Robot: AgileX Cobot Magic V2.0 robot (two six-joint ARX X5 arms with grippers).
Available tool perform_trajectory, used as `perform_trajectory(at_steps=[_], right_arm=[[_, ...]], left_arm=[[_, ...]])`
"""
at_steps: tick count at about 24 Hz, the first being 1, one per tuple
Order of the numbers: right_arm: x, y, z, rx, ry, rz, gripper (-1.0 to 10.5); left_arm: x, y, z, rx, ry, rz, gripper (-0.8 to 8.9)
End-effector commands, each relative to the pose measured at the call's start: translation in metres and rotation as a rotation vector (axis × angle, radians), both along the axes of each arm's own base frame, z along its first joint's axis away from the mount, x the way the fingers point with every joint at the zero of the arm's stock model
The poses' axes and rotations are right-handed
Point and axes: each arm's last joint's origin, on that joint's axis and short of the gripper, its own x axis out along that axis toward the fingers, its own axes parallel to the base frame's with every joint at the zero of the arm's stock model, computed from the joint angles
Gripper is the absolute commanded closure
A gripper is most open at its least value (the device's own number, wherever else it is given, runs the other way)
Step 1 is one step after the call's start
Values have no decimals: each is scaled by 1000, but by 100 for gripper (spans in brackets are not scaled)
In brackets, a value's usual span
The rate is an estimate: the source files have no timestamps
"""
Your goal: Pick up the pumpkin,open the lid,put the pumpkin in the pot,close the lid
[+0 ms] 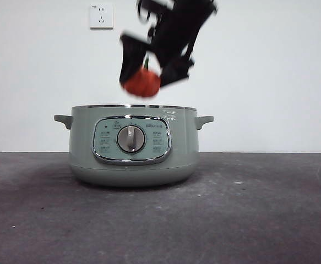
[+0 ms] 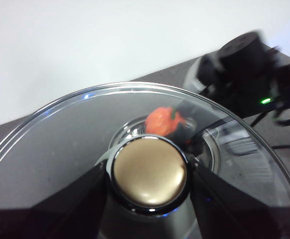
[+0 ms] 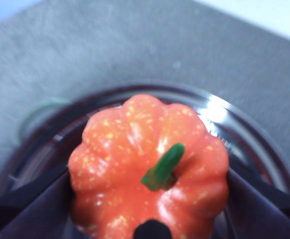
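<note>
Front view shows the pot standing at the centre of the frame on the dark table, its control panel and grey dial facing the camera and no lid on its rim. Above the pot, in the upper middle of the frame, the right gripper comes down from the top edge, its two black jaws pinching the pumpkin from either side; the pumpkin hangs clear of the pot's rim, just above it. Right wrist view has the pumpkin filling the lower centre, green stem up, with a jaw pressed on each flank and the pot's open mouth blurred behind it. Left wrist view shows the left gripper at the bottom centre, its jaws closed against the knob of the glass lid; through the glass the pumpkin shows as a blurred orange spot. Two white wall sockets sit in the upper corners of the front view.
</note>
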Motion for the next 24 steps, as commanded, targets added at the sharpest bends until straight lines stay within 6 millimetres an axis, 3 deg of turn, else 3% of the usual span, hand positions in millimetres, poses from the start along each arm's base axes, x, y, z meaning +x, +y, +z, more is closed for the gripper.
perform_trajectory(at_steps=[1, 7, 20, 21, 22, 23, 24], right_arm=[[6, 10, -22, -37, 7, 29, 959], [11, 23, -57, -104, 28, 70, 959], [13, 26, -92, -203, 111, 55, 958], [12, 27, -92, -203, 112, 56, 898], [11, 28, -92, -205, 114, 57, 728], [11, 28, -92, -204, 115, 56, 450], [11, 28, -92, -200, 118, 53, 261]], left_arm=[[-8, 2, 11, -9, -80, -6, 822], [-8, 2, 11, -8, -75, -7, 822], [-9, 2, 10, -6, -59, -10, 822], [-9, 2, 9, -5, -56, -10, 822], [-9, 2, 9, -3, -52, -10, 822], [-9, 2, 9, -3, -52, -10, 822], [-9, 2, 9, -3, -52, -10, 822]])
